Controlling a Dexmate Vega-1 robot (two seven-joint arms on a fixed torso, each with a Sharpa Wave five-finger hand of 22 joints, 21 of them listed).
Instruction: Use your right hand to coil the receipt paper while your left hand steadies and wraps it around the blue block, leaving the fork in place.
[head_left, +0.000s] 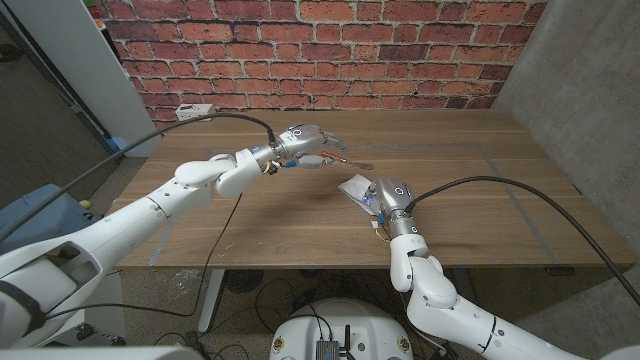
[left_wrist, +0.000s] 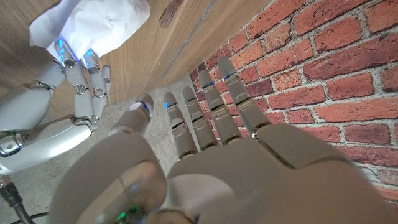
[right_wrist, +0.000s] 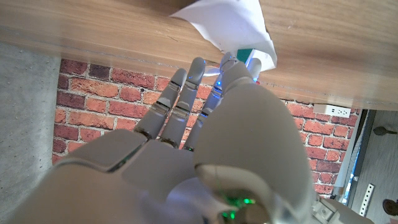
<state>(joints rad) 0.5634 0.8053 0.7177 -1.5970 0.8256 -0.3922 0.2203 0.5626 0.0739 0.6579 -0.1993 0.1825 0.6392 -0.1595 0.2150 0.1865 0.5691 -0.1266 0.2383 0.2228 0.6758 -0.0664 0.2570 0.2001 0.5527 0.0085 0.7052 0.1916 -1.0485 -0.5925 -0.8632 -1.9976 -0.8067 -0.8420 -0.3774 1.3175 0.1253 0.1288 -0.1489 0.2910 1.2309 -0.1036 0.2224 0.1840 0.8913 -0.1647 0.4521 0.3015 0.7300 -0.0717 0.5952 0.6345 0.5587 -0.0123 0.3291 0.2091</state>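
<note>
The white receipt paper (head_left: 355, 186) lies crumpled on the wooden table (head_left: 470, 150) right of centre. My right hand (head_left: 388, 196) is at its near side with fingertips on the paper (right_wrist: 231, 22). A bit of the blue block (right_wrist: 246, 55) peeks out under the paper by those fingertips. The left wrist view shows my right hand (left_wrist: 73, 84) reaching into the paper (left_wrist: 93, 25). My left hand (head_left: 303, 142) hovers over the table's middle, fingers apart and holding nothing. The thin fork (head_left: 352, 163) lies just beside my left hand, between it and the paper.
A brick wall (head_left: 330, 50) runs behind the table. A small white box (head_left: 193, 110) sits by the far left corner. Black cables trail from both arms across the table top.
</note>
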